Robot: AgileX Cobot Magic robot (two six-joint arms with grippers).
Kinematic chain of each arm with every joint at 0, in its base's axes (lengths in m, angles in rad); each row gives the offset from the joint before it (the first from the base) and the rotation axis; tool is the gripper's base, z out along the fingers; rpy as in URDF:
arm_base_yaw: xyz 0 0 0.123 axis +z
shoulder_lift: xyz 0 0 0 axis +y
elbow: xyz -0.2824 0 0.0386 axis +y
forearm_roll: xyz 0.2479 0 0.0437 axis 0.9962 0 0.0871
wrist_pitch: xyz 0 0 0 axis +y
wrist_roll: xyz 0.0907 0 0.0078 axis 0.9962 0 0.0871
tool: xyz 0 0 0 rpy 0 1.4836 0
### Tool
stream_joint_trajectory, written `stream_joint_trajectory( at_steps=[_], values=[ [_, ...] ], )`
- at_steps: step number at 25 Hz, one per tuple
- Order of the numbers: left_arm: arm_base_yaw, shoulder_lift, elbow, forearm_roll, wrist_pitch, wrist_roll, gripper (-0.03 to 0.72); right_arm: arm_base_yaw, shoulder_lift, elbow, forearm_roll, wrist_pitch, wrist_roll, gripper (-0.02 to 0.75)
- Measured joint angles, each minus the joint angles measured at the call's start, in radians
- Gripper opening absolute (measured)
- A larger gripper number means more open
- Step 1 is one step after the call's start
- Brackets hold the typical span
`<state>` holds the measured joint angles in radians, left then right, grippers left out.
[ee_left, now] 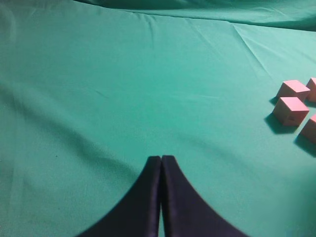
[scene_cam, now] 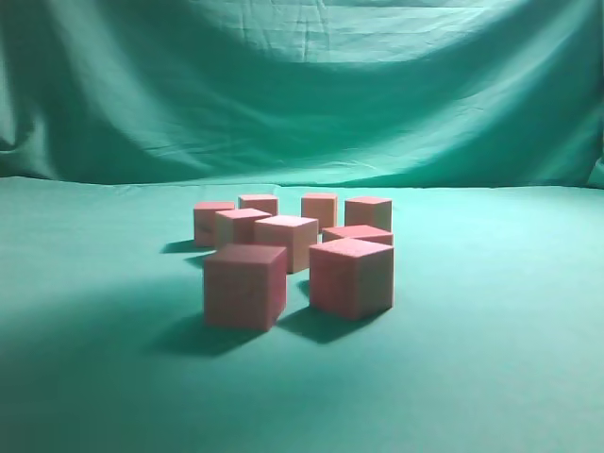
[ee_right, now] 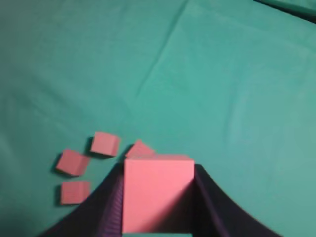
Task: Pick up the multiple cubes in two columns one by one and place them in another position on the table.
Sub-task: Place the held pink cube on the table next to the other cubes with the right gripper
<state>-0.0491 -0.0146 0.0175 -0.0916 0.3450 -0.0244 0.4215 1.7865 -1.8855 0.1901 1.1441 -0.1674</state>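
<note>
Nine pink cubes [scene_cam: 293, 253] sit clustered at the centre of the exterior frame on the green-draped bench [scene_cam: 491, 359] — two nearest the camera, the rest in rows behind. In the right wrist frame, the right claw [ee_right: 157, 197] holds a pink cube [ee_right: 157, 190] between its dark fingers at lower centre, four cubes to its left. The left claw [ee_left: 161, 165] is pressed closed on nothing — cubes at right edge.
</note>
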Motion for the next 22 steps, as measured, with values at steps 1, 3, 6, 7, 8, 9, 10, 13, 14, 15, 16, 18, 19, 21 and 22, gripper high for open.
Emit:
stream_joint_trajectory(
  at_steps=[1, 3, 6, 7, 8, 9, 10, 13, 14, 15, 16, 18, 19, 21, 22],
  values=[
    [0.0, 0.0, 0.0, 0.0, 0.0, 0.0, 0.0, 0.039, -0.015, 0.02, 0.0, -0.005, -0.002, 0.265],
    [0.0, 0.0, 0.0, 0.0, 0.0, 0.0, 0.0, 0.115, -0.034, 0.074, 0.002, -0.022, -0.014, 0.265],
    [0.0, 0.0, 0.0, 0.0, 0.0, 0.0, 0.0, 0.23, -0.039, 0.174, 0.006, -0.061, -0.024, 0.265],
    [0.0, 0.0, 0.0, 0.0, 0.0, 0.0, 0.0, 0.269, -0.039, 0.214, 0.006, -0.084, -0.026, 0.265],
    [0.0, 0.0, 0.0, 0.0, 0.0, 0.0, 0.0, 0.307, -0.037, 0.256, 0.006, -0.105, -0.026, 0.265],
    [0.0, 0.0, 0.0, 0.0, 0.0, 0.0, 0.0, 0.343, -0.037, 0.289, 0.006, -0.133, -0.028, 0.265],
    [0.0, 0.0, 0.0, 0.0, 0.0, 0.0, 0.0, 0.372, -0.037, 0.328, 0.006, -0.162, -0.03, 0.265],
    [0.0, 0.0, 0.0, 0.0, 0.0, 0.0, 0.0, 0.452, -0.028, 0.416, 0.014, -0.227, -0.035, 0.265],
    [0.0, 0.0, 0.0, 0.0, 0.0, 0.0, 0.0, 0.474, -0.017, 0.436, 0.014, -0.234, -0.035, 0.265],
    [0.0, 0.0, 0.0, 0.0, 0.0, 0.0, 0.0, 0.493, -0.003, 0.45, 0.014, -0.238, -0.035, 0.265],
    [0.0, 0.0, 0.0, 0.0, 0.0, 0.0, 0.0, 0.511, 0.013, 0.457, 0.015, -0.241, -0.035, 0.265],
    [0.0, 0.0, 0.0, 0.0, 0.0, 0.0, 0.0, 0.538, 0.045, 0.466, 0.017, -0.252, -0.035, 0.265],
    [0.0, 0.0, 0.0, 0.0, 0.0, 0.0, 0.0, 0.55, 0.063, 0.466, 0.017, -0.257, -0.033, 0.265],
    [0.0, 0.0, 0.0, 0.0, 0.0, 0.0, 0.0, 0.568, 0.098, 0.467, 0.017, -0.268, -0.029, 0.265],
    [0.0, 0.0, 0.0, 0.0, 0.0, 0.0, 0.0, 0.575, 0.117, 0.467, 0.019, -0.272, -0.025, 0.265]
  ],
)
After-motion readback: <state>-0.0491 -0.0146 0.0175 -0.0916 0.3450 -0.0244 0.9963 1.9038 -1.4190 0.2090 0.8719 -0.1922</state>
